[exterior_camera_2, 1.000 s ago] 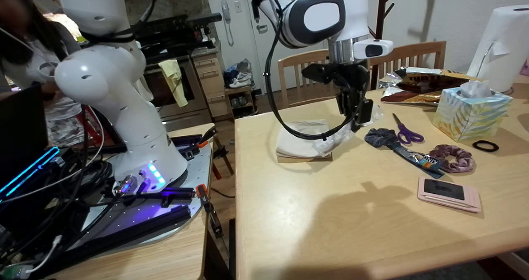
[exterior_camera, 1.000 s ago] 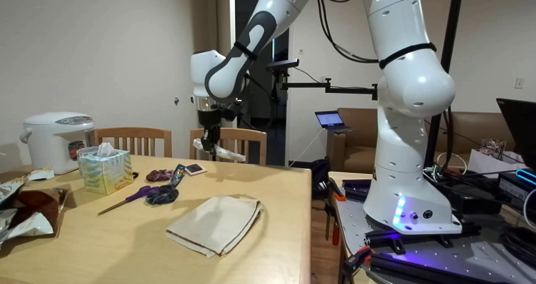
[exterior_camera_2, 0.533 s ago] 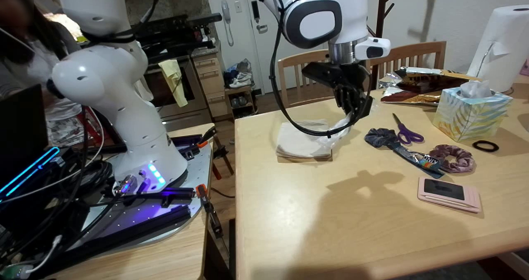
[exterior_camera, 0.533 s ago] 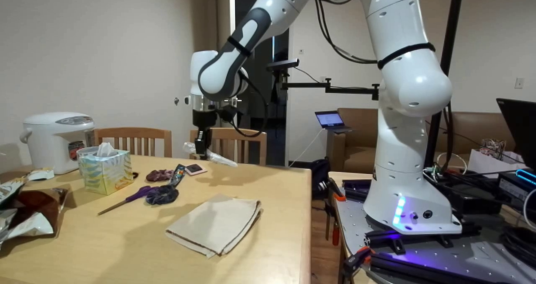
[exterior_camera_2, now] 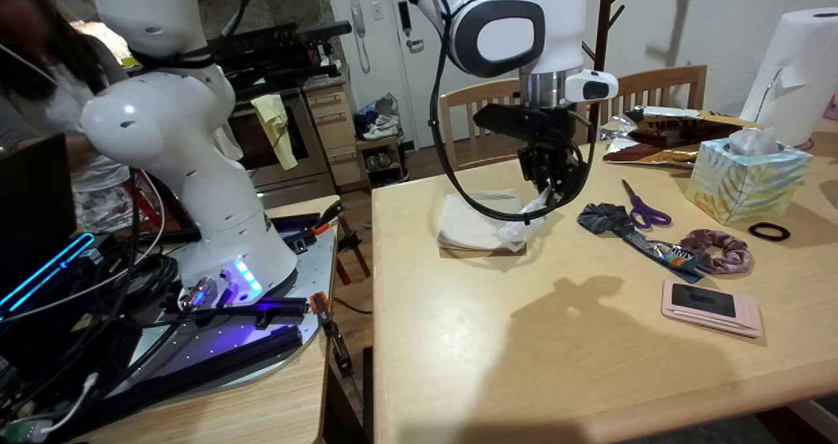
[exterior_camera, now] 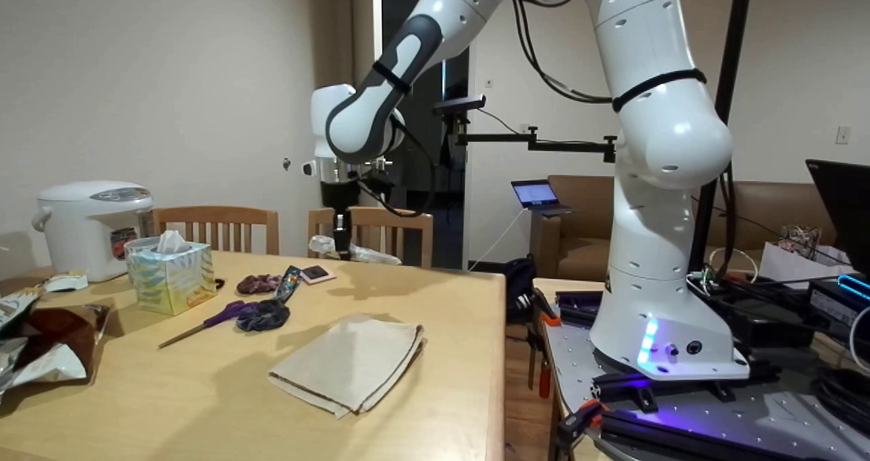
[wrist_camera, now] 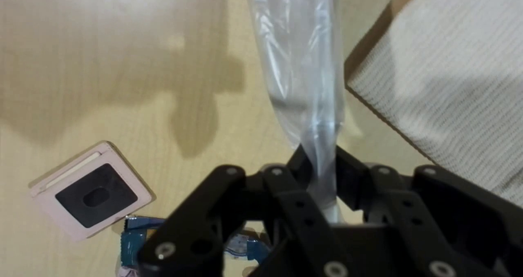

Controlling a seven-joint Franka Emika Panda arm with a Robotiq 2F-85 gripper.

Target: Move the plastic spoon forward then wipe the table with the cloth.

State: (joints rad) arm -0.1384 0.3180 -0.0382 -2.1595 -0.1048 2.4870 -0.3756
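Note:
My gripper is shut on a clear, shiny plastic-wrapped piece that I take as the plastic spoon; its shape inside the wrap is hard to make out. In both exterior views the gripper holds the spoon above the table, at the side away from the cloth in one of them. The beige cloth lies folded flat near the table's robot-side edge. It also shows in an exterior view and at the right of the wrist view, apart from the spoon there.
A pink card wallet, a wrapper, scrunchies and purple scissors lie on the table. A tissue box, a foil bag and a white water boiler stand farther from the robot base.
My gripper has stayed at about the same height over the table with the spoon still held, and the wrist has turned somewhat. The cloth and the other things on the table have not moved.

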